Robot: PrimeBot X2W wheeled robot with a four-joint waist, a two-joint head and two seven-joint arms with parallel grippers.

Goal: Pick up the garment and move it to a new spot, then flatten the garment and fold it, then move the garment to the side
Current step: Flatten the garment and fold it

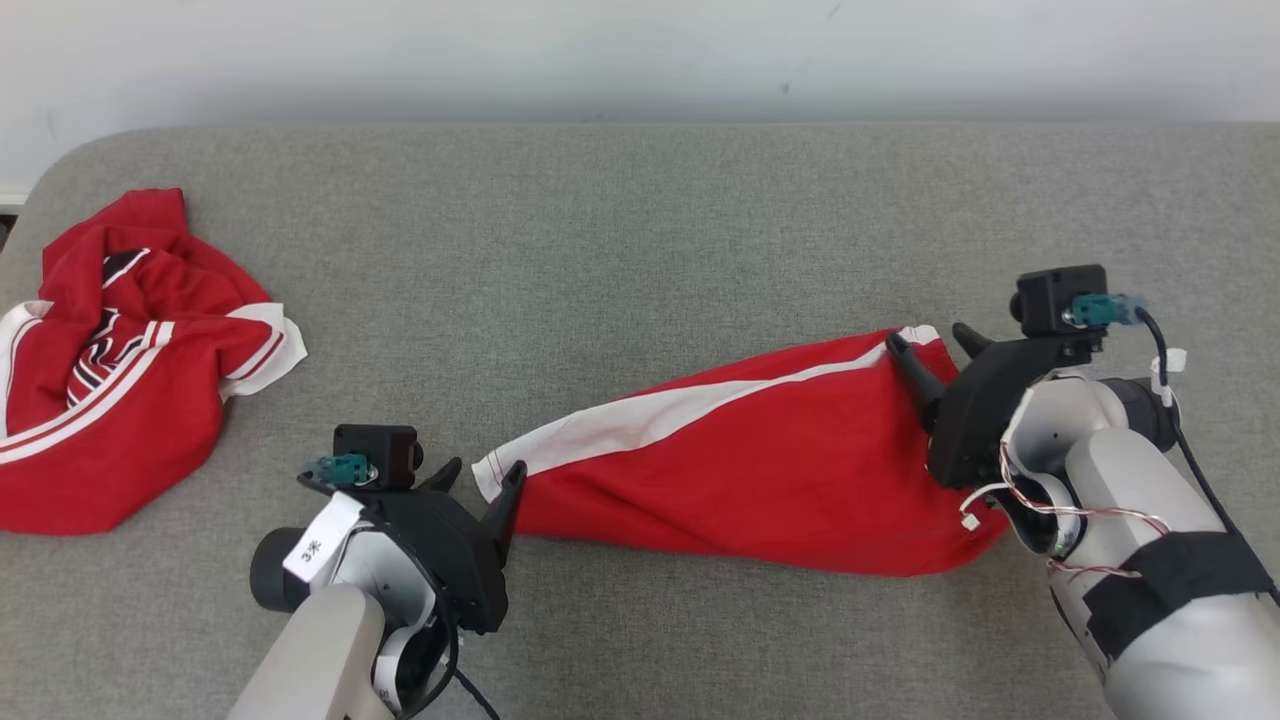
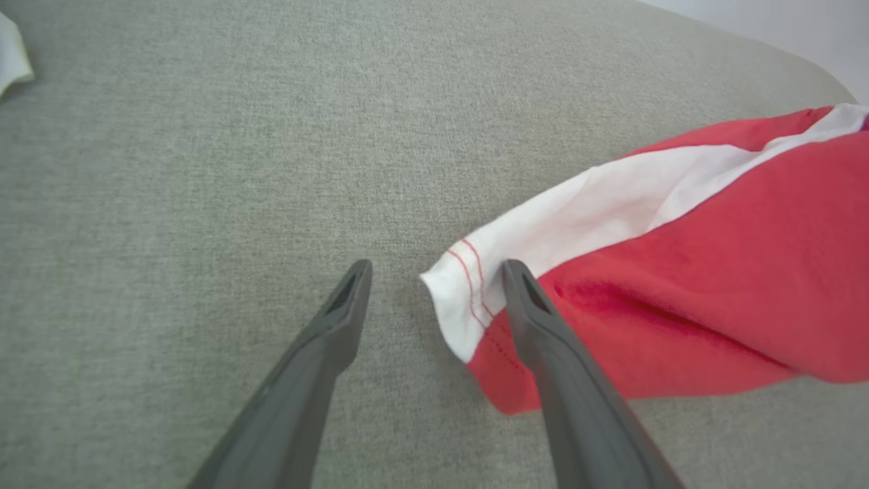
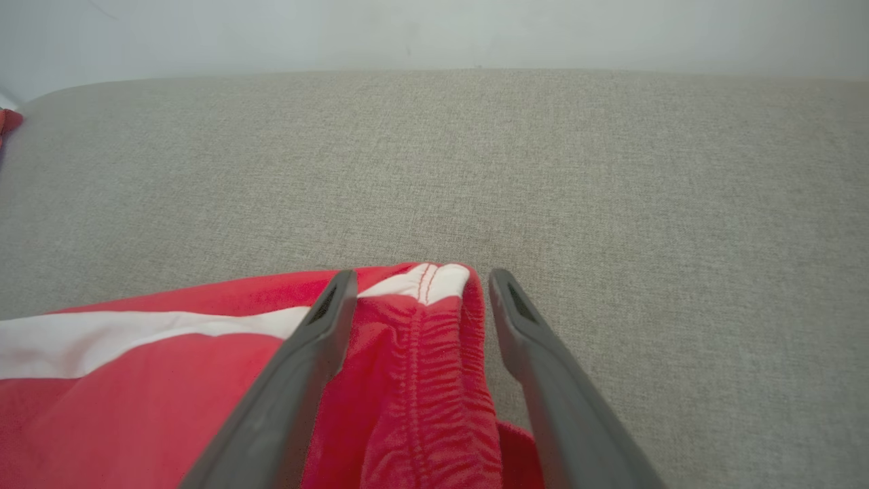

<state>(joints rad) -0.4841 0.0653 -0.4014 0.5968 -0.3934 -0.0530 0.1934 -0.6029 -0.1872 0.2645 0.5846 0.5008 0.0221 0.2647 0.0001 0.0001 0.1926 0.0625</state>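
Note:
Red shorts with a white side stripe point(image 1: 760, 460) lie stretched across the grey cushion, hem at the left, elastic waistband at the right. My left gripper point(image 1: 480, 478) stands open at the hem; the white hem corner point(image 2: 461, 299) lies between its fingers, the right finger point(image 2: 536, 319) over the red cloth. My right gripper point(image 1: 935, 348) is open astride the gathered waistband point(image 3: 424, 339), with the white stripe's end at the fingertips. Neither is closed on the cloth.
A second red and white garment point(image 1: 110, 360) lies crumpled at the far left of the grey cushioned surface point(image 1: 640, 230). A pale wall runs behind the cushion's back edge. Bare cushion stretches beyond the shorts.

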